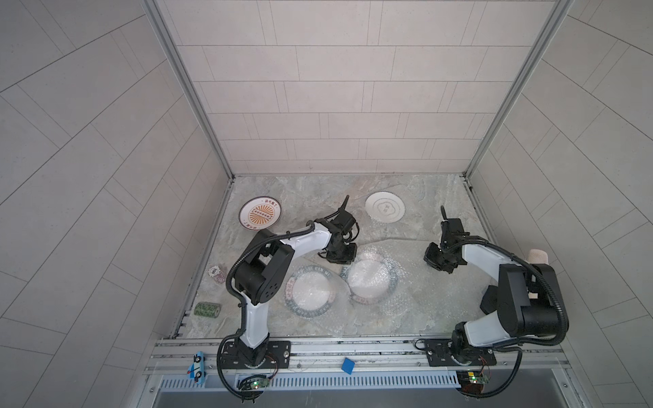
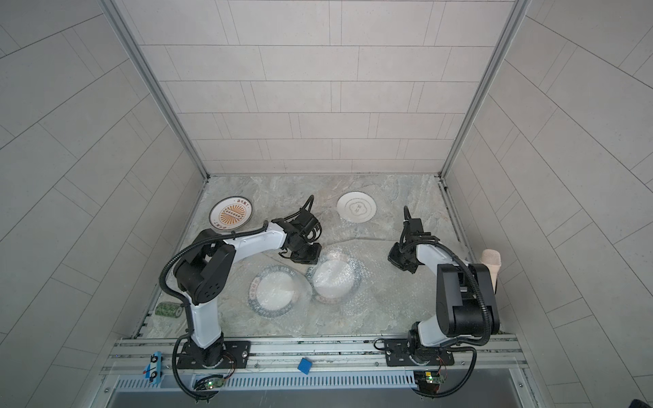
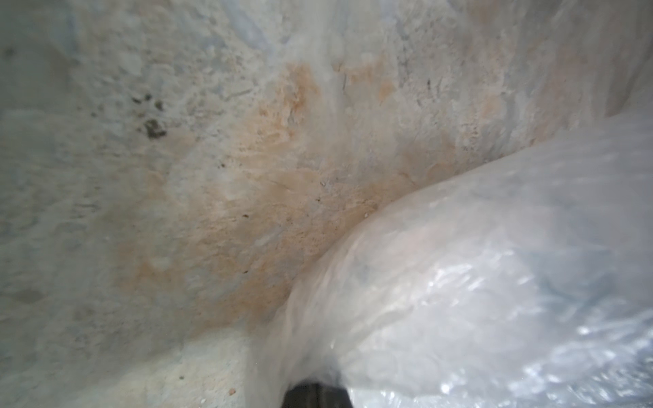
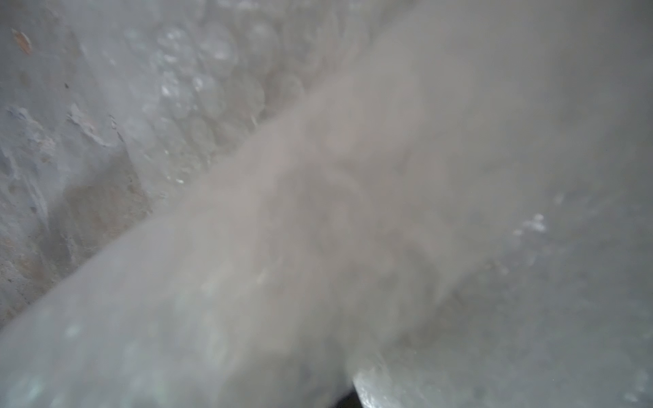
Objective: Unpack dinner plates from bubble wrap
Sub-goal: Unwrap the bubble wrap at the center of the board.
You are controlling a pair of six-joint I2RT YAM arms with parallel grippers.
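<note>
Stone-patterned table [image 1: 282, 190] in a walled cell. The bubble wrap [image 1: 413, 303] lay across the near centre and right, and its far edge ran roughly from one gripper to the other. Two dinner plates were already bare on the far side: the sunburst plate [image 1: 259, 213] at far left and the grey-ringed plate [image 1: 385, 206] at far centre-right. Two more sat near centre, touching or nearly so, both seen through dimpled plastic: the left lettered plate [image 1: 311, 291] and the right lettered plate [image 1: 371, 279]. Judged about half done. The step in hand looked like peeling the sheet off the right lettered plate. The next move would call for lifting the far edge high and drawing it clear without dragging the plate beneath. The left gripper [image 1: 341, 259] stood just beyond that plate's far-left rim. In its wrist view the wrap gathered down into the dark fingertip [image 3: 314, 397], so the jaws read as clamped on the sheet. The right gripper [image 1: 436, 263] was low over the wrap's far-right part. Its wrist view was blurred and filled with plastic, so I could not tell how far the jaws stood apart or whether they held anything.
</note>
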